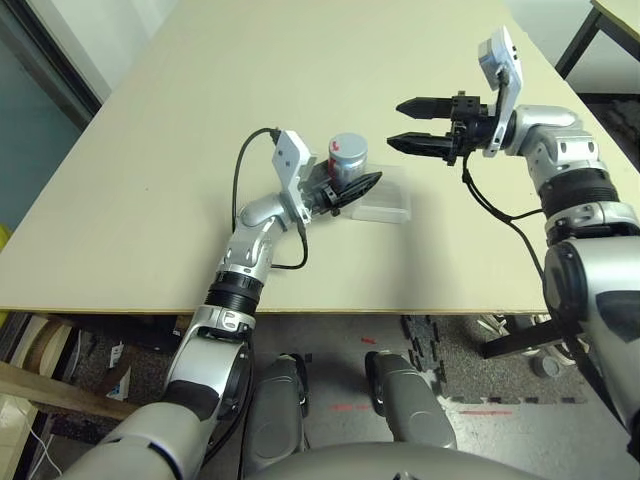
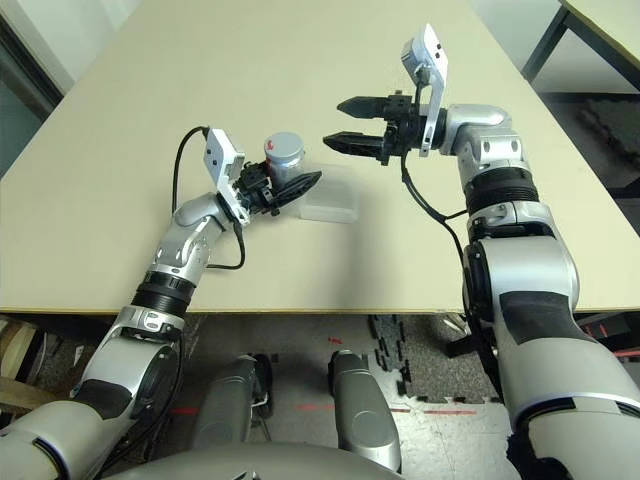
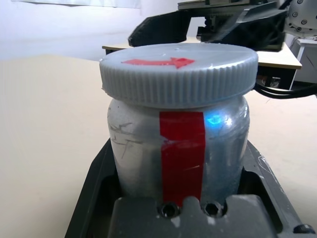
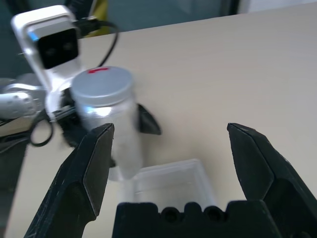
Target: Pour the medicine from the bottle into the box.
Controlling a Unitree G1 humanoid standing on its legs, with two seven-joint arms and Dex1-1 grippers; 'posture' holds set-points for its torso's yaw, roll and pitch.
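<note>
Bottle (image 3: pixel 225 144) is being gripped upright by the left gripper (image 1: pixel 358 186), close by the box (image 1: pixel 385 214), while the right gripper (image 1: pixel 393 122) is being held wide open, apparently needing to be centred squarely over the closed cap (image 3: pixel 178 74) before any twisting.

1. L + R eye views: side-by-side cams on robot's head, looking fwd + down over both forearms at table (image 1: pixel 200 200); farthest back of the lot
2. Both eyes share mid-table, w/ bottle (image 1: pixel 348 155) + clear box (image 1: pixel 383 200)
3. L wrist view: low, v. close to bottle, looking along L gripper (image 3: pixel 183 218) at bottle's side, cap top just visible; R gripper (image 3: pixel 213 27) behind
4. R wrist view: higher up, looking down at an angle past R gripper's fingers (image 4: pixel 94 173) to bottle + box, mid-range
5. Both wrist views share bottle + part of table
</note>
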